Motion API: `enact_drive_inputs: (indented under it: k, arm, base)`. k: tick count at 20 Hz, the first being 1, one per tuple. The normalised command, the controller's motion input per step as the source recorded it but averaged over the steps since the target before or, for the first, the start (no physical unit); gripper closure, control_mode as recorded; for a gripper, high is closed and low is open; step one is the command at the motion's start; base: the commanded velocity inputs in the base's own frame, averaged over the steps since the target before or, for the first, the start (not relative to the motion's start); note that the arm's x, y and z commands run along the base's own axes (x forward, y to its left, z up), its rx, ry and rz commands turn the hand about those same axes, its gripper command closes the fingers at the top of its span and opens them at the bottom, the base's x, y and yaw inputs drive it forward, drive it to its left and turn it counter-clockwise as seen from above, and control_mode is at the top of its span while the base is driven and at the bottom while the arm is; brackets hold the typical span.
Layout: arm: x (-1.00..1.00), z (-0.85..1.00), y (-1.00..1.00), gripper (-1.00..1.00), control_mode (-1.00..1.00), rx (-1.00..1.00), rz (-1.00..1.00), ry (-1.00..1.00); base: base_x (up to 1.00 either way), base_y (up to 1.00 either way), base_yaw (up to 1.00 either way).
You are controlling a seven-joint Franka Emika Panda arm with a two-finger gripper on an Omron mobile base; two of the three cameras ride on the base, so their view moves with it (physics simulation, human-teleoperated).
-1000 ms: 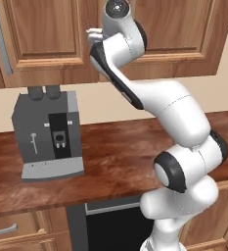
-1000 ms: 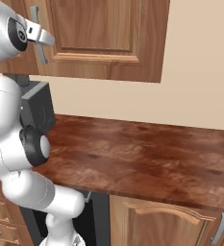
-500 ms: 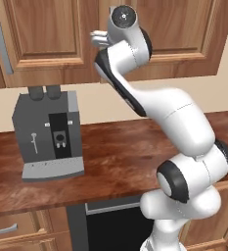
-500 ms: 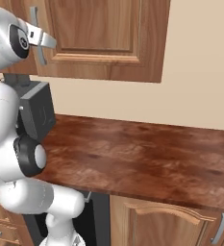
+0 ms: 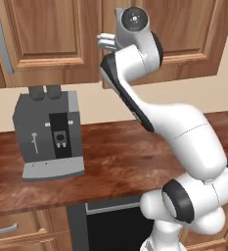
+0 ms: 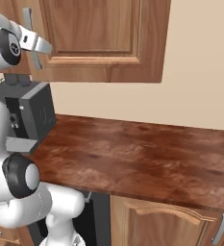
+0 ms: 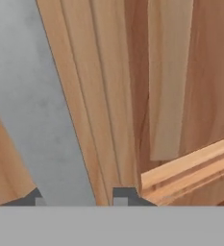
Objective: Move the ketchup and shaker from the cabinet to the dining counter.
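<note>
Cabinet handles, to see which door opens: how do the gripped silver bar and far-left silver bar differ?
The gripped silver bar sits clamped in the gripper; the far-left silver bar is untouched. The gripped bar is partly hidden by the gripper; the far-left one shows free. Both are vertical, on brown wooden doors.

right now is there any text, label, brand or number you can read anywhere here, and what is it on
No readable text anywhere.
The coffee machine has small pale marks on its dark front panel: symbols too small to read, no words.
The cabinet doors, the silver handle between the hand's fingertips, and the wall counter carry no lettering.
</note>
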Motion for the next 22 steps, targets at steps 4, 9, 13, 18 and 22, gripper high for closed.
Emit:
enact_drive_inputs:
  k: [4,9,13,18,22]
  arm:
    - [-0.73,0.0,-0.48,1.0,-1.0,0.02,-0.08,0.0]
    - [-0.75,0.0,-0.53,1.0,-1.0,0.02,-0.08,0.0]
    - [-0.77,0.0,-0.55,1.0,-1.0,0.03,-0.07,0.0]
    - [-0.77,0.0,-0.57,1.0,-1.0,0.05,-0.06,0.0]
    - [-0.77,0.0,-0.54,1.0,-1.0,0.04,-0.08,0.0]
  base:
    - [0.0,0.0,0.0]
    - [0.0,0.0,0.0]
    - [0.0,0.0,0.0]
    - [0.0,0.0,0.0]
    - [0.0,0.0,0.0]
